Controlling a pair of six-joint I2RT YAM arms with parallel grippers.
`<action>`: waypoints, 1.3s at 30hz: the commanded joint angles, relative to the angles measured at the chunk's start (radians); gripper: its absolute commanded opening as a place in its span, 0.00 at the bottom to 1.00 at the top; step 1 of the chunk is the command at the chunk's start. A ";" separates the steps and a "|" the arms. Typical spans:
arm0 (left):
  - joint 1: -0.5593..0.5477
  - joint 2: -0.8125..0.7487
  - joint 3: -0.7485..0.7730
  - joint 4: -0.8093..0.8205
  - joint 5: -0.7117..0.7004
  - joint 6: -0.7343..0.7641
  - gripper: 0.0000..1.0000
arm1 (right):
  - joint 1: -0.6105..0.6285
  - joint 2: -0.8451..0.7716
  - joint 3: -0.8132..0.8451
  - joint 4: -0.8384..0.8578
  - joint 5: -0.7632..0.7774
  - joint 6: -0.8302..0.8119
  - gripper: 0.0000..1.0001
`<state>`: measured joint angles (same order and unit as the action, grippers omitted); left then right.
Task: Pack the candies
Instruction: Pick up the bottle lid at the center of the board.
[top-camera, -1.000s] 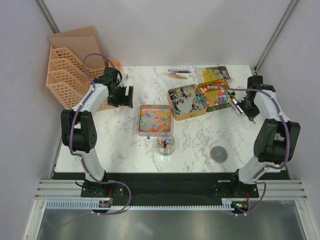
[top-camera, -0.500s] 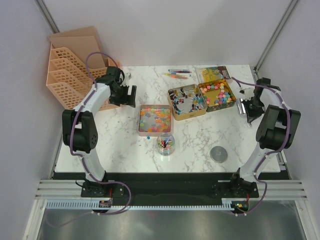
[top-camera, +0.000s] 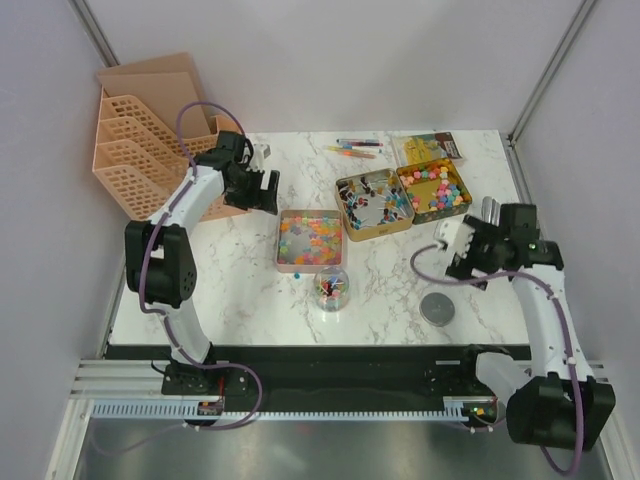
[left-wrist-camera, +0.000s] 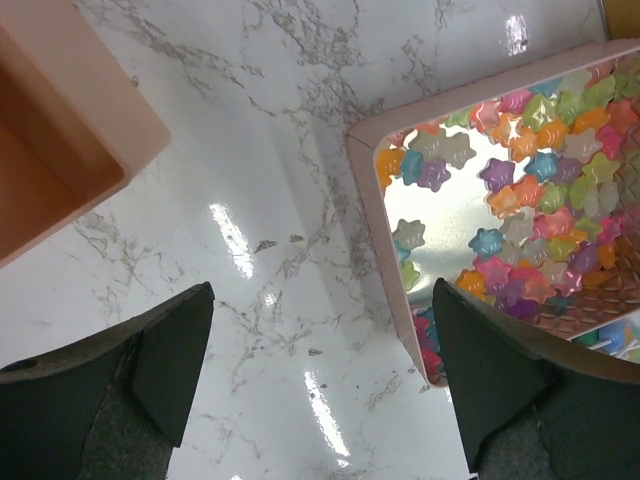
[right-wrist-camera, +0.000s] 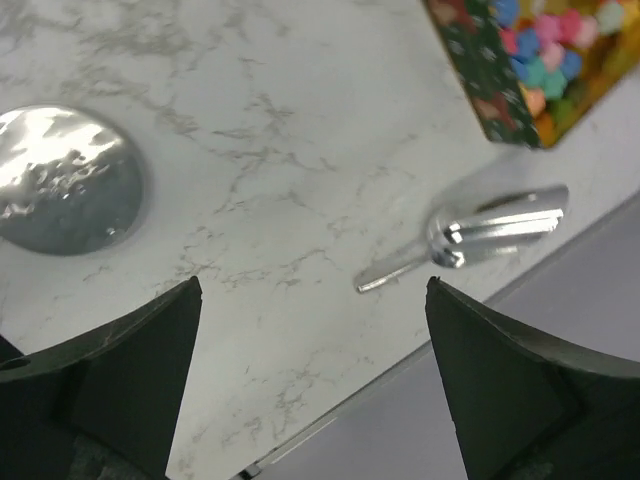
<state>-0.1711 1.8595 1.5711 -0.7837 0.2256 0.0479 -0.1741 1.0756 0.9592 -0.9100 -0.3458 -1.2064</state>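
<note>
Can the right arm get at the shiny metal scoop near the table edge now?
Probably yes: the open right pincer is near the shiny metal scoop, lying unblocked on the white marble table.

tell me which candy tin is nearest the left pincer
The pink square tin of star-shaped sweets: the left pincer hangs open just off its left rim. The two gold tins sit further right, side by side.

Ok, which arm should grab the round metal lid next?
Right. The right pincer hangs open and empty just beside the lid, with the scoop lying loose nearby. The left pincer is away on the other side, by the pink tray.
</note>
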 joint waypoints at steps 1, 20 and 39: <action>-0.031 -0.062 -0.032 0.001 0.023 0.044 0.96 | 0.068 -0.025 -0.155 -0.050 -0.061 -0.373 0.98; -0.059 -0.137 -0.140 0.032 -0.045 0.052 0.96 | 0.240 0.130 -0.244 -0.201 -0.107 -0.811 0.98; -0.059 -0.138 -0.141 0.034 -0.069 0.053 0.96 | 0.292 0.155 -0.324 -0.073 -0.047 -0.774 0.98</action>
<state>-0.2268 1.7470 1.4174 -0.7734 0.1600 0.0700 0.1116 1.2278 0.6437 -0.9997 -0.3828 -1.9709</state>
